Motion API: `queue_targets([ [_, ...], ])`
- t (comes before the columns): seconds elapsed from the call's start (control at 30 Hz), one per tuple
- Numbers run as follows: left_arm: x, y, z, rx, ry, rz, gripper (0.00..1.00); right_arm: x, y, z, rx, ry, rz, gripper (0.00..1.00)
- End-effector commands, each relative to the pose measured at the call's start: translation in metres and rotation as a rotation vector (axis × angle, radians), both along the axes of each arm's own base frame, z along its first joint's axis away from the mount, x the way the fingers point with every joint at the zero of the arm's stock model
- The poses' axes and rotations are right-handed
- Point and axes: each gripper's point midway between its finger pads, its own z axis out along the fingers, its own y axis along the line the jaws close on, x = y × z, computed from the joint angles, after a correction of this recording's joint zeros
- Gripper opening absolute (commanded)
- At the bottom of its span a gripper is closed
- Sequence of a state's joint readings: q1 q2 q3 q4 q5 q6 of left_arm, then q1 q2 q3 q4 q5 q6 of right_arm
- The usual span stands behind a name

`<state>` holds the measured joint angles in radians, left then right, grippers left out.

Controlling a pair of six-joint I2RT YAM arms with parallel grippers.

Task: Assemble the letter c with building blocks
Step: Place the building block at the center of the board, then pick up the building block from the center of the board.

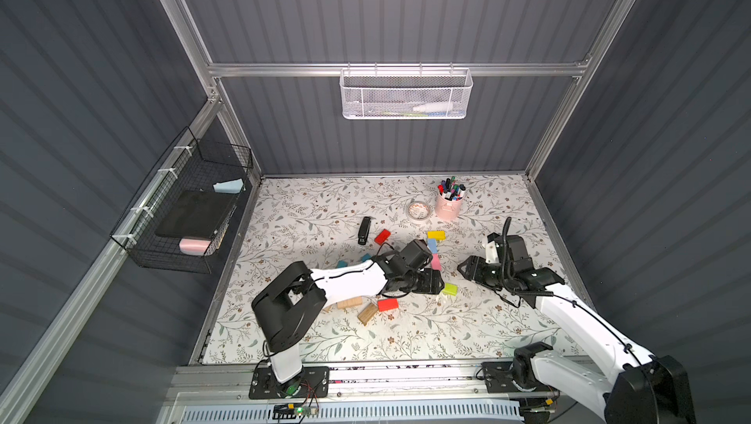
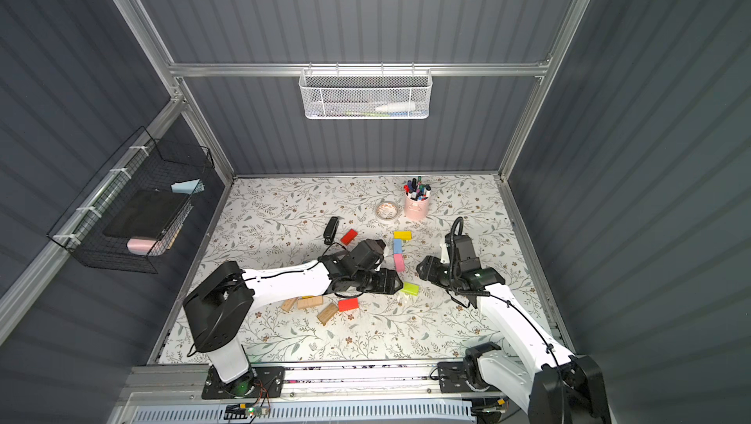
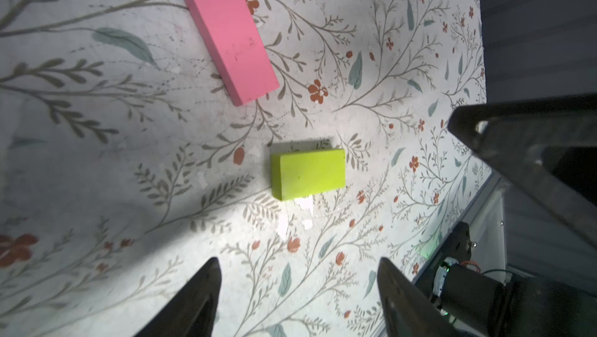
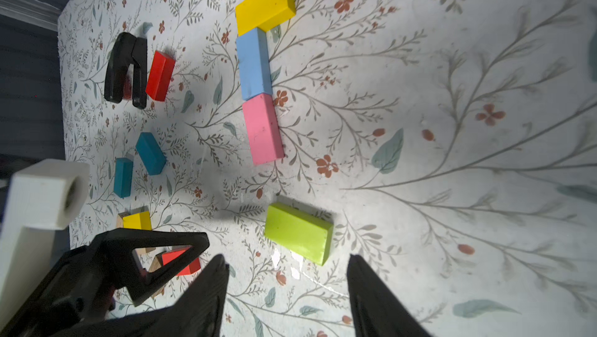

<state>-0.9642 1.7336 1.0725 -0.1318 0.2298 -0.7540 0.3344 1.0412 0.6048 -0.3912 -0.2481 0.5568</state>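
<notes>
A blue block (image 1: pixel 432 245) and a pink block (image 1: pixel 435 262) lie end to end in a line on the floral table, with a yellow block crosswise at the blue one's far end. A lime green block (image 1: pixel 450 289) lies flat and apart from them, nearer the front. My left gripper (image 3: pixel 298 261) is open and empty, a short way from the lime block (image 3: pixel 308 174). My right gripper (image 4: pixel 287 258) is also open and empty, just short of the same block (image 4: pixel 297 232) from the opposite side. Red blocks (image 1: pixel 382 236) (image 1: pixel 387 304), teal blocks (image 4: pixel 150 153) and wooden blocks (image 1: pixel 367 314) lie scattered to the left.
A black stapler (image 1: pixel 364 231) lies beside the far red block. A tape roll (image 1: pixel 418 210) and a pink pen cup (image 1: pixel 449 200) stand at the back. A wire basket (image 1: pixel 183 214) hangs on the left wall, a white mesh basket (image 1: pixel 406 95) on the back rail.
</notes>
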Motion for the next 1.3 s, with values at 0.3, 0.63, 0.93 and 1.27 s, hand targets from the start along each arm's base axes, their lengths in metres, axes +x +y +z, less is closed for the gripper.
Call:
queue_targets([
  [0.3, 0.004, 0.071, 0.005, -0.080, -0.118, -0.032, 0.75, -0.017, 0.015, -0.034, -0.129, 0.114, -0.094, 0.73],
  [0.63, 0.003, 0.093, 0.014, -0.124, -0.208, -0.088, 0.74, -0.012, 0.027, -0.055, -0.226, 0.179, -0.103, 0.78],
  [0.93, 0.007, 0.096, 0.002, -0.136, -0.215, -0.107, 0.74, -0.006, 0.033, -0.060, -0.278, 0.194, -0.117, 0.81],
  [1.27, 0.013, 0.102, -0.004, -0.135, -0.220, -0.110, 0.74, -0.011, 0.032, -0.074, -0.413, 0.229, -0.111, 0.77],
])
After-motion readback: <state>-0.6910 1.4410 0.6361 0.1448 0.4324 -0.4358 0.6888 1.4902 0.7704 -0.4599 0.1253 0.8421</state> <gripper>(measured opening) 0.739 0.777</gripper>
